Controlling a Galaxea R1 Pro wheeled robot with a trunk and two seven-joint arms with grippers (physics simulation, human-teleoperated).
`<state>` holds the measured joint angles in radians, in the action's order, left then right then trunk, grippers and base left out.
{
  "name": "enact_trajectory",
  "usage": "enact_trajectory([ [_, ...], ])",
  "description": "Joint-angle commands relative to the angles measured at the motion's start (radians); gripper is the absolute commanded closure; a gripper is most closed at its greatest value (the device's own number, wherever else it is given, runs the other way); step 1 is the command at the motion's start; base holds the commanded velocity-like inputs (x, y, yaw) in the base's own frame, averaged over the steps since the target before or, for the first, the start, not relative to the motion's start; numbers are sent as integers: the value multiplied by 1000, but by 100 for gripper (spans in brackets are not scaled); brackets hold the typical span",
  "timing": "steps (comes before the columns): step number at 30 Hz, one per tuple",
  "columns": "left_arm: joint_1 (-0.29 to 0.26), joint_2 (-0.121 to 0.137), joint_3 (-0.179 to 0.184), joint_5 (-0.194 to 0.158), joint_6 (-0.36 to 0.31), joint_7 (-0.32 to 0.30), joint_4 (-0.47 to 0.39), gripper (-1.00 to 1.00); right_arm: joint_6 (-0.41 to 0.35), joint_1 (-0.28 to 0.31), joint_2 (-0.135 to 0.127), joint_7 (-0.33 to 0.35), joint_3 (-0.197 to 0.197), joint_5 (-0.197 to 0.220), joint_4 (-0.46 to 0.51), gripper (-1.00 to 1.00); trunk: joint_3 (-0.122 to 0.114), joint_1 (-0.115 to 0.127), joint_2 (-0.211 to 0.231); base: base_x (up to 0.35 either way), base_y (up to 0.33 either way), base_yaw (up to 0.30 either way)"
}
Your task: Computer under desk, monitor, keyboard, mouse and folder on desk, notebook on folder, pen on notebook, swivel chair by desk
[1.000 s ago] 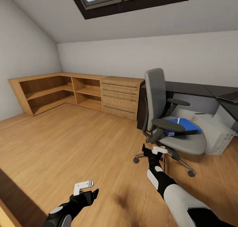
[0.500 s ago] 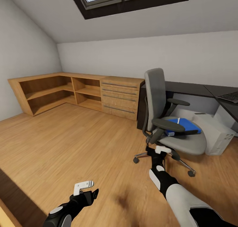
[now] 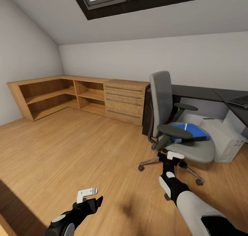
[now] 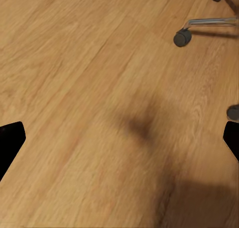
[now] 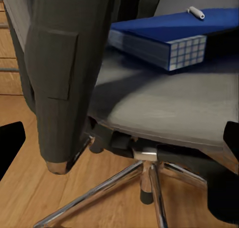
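The folder (image 3: 191,131) lies flat on the swivel chair (image 3: 179,126) seat, pen (image 5: 195,12) on top: stiff, light. Grip its near edge; your right gripper (image 3: 171,159) stands open below it.

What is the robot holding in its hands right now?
Nothing. The left end effector hangs open over the bare wooden floor. The right end effector is open near the swivel chair, gripping nothing.
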<state>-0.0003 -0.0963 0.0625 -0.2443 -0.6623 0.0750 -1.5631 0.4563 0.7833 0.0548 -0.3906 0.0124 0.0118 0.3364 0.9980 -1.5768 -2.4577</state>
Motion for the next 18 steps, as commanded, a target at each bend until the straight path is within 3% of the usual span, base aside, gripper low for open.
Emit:
enact_trajectory([
  [1, 0, 0, 0, -10, -4, 8, -2, -100, 4, 1, -4, -2, 1, 1, -1, -100, 1, 0, 0, 215, -143, 0],
  [11, 0, 0, 2, -12, -3, 8, -2, -100, 4, 2, -22, -6, 3, 0, 0, -100, 1, 0, 0, 98, -71, 0],
  [18, 0, 0, 3, -11, -3, 9, 0, -100, 4, 2, -39, -81, 3, 0, 1, -100, 1, 0, 0, 3, -106, 0],
])
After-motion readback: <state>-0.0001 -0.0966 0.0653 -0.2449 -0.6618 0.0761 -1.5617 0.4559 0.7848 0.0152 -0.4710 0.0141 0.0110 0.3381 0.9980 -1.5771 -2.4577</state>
